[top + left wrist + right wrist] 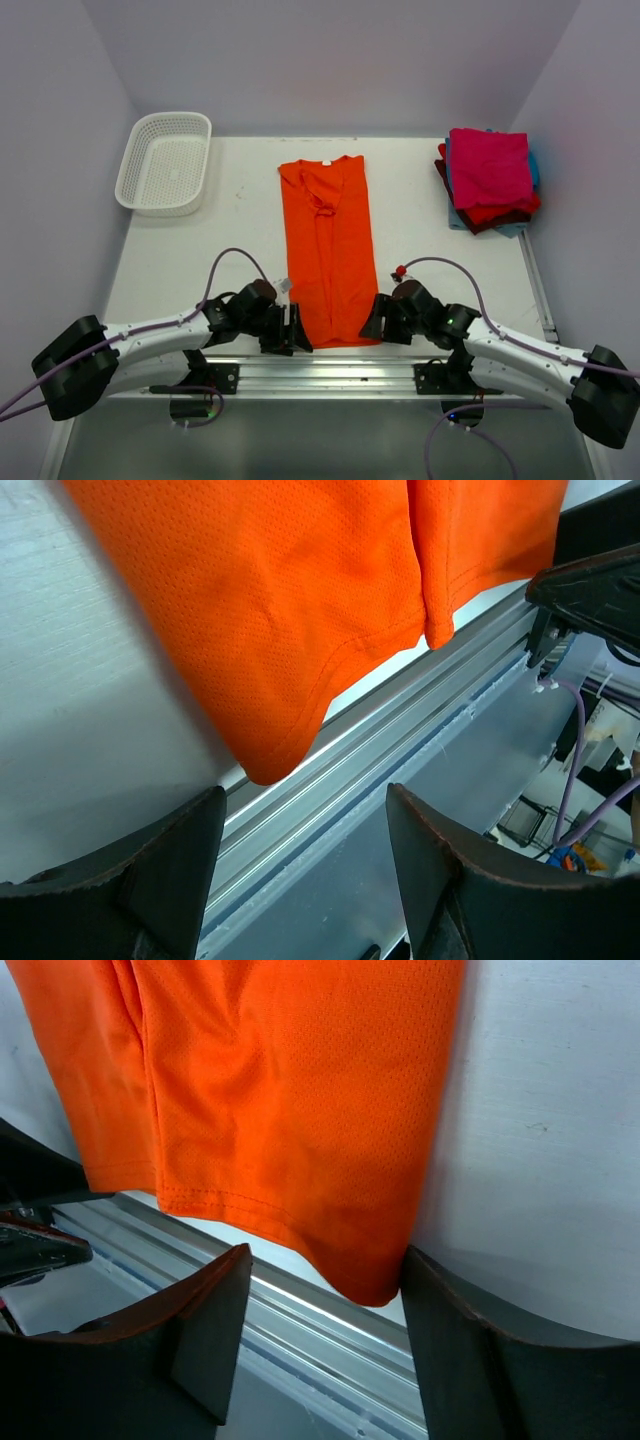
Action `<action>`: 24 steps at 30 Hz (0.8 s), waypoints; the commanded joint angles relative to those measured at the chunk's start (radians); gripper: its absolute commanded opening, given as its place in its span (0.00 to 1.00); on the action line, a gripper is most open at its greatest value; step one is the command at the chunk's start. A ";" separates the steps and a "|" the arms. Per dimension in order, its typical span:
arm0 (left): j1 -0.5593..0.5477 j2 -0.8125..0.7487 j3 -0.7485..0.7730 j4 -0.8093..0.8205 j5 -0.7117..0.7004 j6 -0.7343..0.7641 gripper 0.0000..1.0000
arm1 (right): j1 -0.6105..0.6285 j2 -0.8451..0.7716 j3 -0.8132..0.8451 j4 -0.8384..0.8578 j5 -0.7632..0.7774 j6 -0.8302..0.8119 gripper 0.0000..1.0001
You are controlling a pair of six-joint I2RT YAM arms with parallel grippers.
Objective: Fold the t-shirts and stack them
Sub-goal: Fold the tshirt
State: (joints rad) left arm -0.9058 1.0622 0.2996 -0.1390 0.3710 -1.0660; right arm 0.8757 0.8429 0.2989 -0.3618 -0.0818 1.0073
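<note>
Orange tee: folded lengthwise into a narrow strip, flat on the middle of the tabletop, collar toward the far edge, hem corners just over the near edge above the rail.
Stack of tees: folded squares at the far right corner, magenta on top, red, maroon and light blue beneath.
Basket: white lattice, far left corner.
Left gripper: at the left hem corner, jaws apart, clamping nothing.
Right gripper: at the right hem corner, jaws apart, cloth tip dipping between them, unclamped.

Under magenta t-shirt, lower folded t-shirts mostly hidden.
</note>
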 commanded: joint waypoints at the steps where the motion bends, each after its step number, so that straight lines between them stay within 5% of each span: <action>1: -0.005 0.013 -0.016 -0.086 -0.135 -0.020 0.70 | -0.003 0.035 -0.010 0.023 -0.013 0.010 0.63; 10: -0.005 0.035 -0.016 -0.138 -0.265 -0.052 0.54 | -0.001 -0.001 -0.007 -0.019 0.011 0.005 0.54; 16: -0.005 0.012 -0.010 -0.140 -0.366 -0.049 0.56 | -0.001 0.004 -0.009 -0.020 0.011 -0.001 0.54; 24: -0.007 0.136 -0.008 -0.062 -0.297 -0.032 0.55 | -0.003 -0.004 -0.003 -0.040 0.020 -0.006 0.53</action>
State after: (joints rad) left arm -0.9123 1.1278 0.3355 -0.1116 0.1623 -1.1423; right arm 0.8757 0.8497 0.2985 -0.3676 -0.0875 1.0092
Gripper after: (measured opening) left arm 0.553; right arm 0.535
